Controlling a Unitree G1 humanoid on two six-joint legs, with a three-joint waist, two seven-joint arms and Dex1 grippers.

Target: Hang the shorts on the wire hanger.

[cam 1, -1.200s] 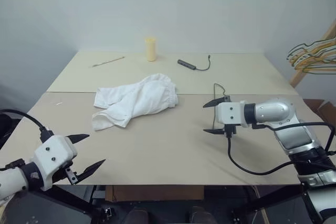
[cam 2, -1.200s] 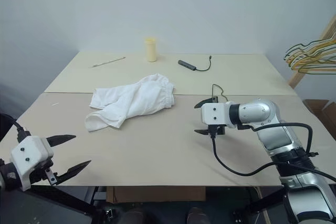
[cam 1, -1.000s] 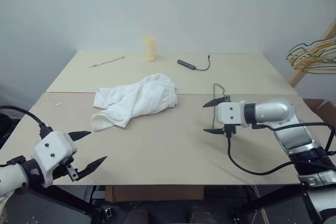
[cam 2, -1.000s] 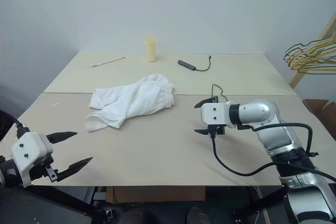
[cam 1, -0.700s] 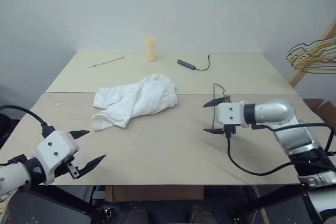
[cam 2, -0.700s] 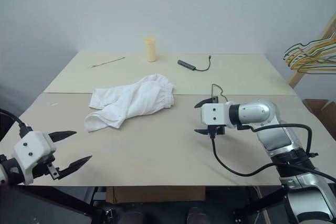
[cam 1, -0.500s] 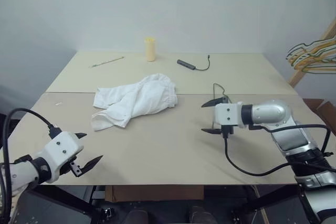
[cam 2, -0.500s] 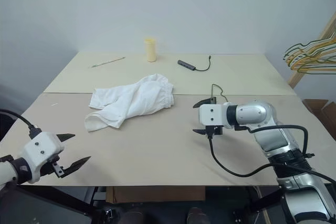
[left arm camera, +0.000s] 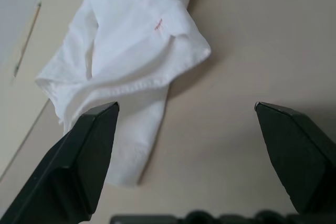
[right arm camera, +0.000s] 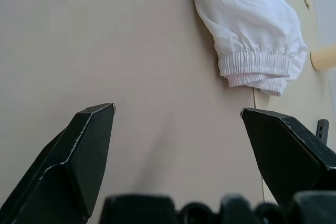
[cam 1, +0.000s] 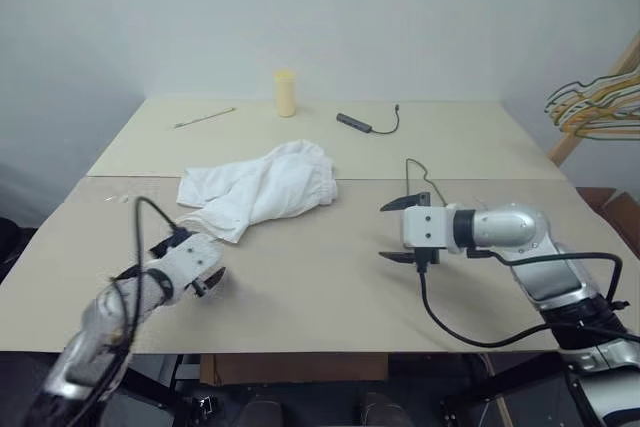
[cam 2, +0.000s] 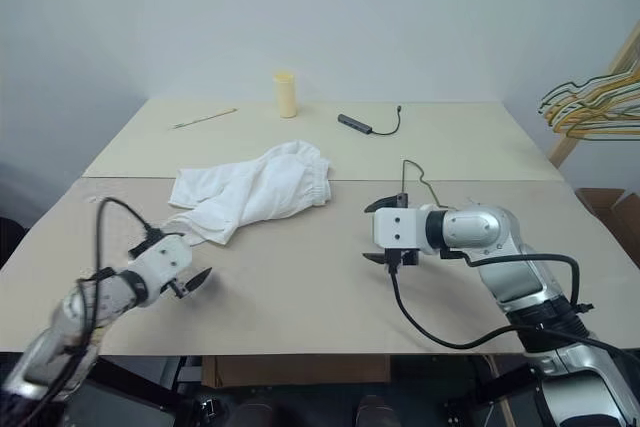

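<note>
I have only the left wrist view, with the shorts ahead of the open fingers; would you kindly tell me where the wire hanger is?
Observer: The wire hanger seems to lie just behind the right gripper; a thin curved wire end shows, and the arm hides the rest.
Operator: Thank you. Is that gripper holding anything?
Observer: No, its fingers stand open with nothing between them, pointing toward the shorts.
Operator: Which end of the shorts faces it?
Observer: The gathered waistband; your left gripper is at the opposite end.
</note>
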